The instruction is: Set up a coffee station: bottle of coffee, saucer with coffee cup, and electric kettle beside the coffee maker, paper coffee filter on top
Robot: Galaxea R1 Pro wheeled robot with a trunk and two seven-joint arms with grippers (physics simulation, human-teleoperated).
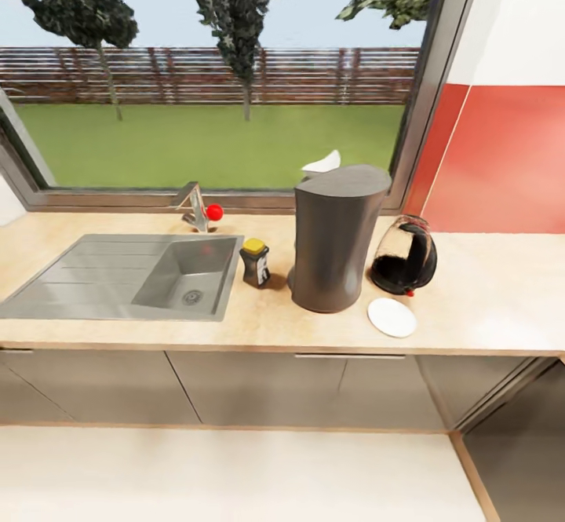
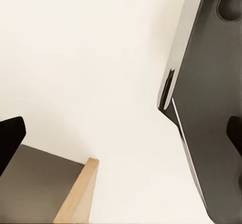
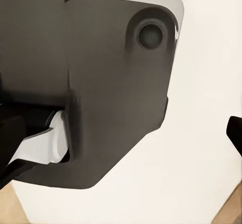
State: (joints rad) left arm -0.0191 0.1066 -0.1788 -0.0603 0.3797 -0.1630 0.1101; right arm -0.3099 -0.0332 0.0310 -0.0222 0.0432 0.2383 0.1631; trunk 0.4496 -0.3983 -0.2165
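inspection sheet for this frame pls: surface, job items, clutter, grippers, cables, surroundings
Surface: light wood countertop with an inset steel sink and a tap with a red knob.
Job's things: coffee maker upright on the counter, white paper filter at its top; coffee bottle upright beside it on the sink side; kettle on its other side; white saucer in front of the kettle, bare. Coffee cup: nothing seen.
Clutter: nothing seen.
Grippers: dark fingertips at the edges of both wrist views; open or shut cannot be told.
Cables: nothing seen.
Surroundings: window onto lawn, trees and fence; red wall panel; grey cabinets below.
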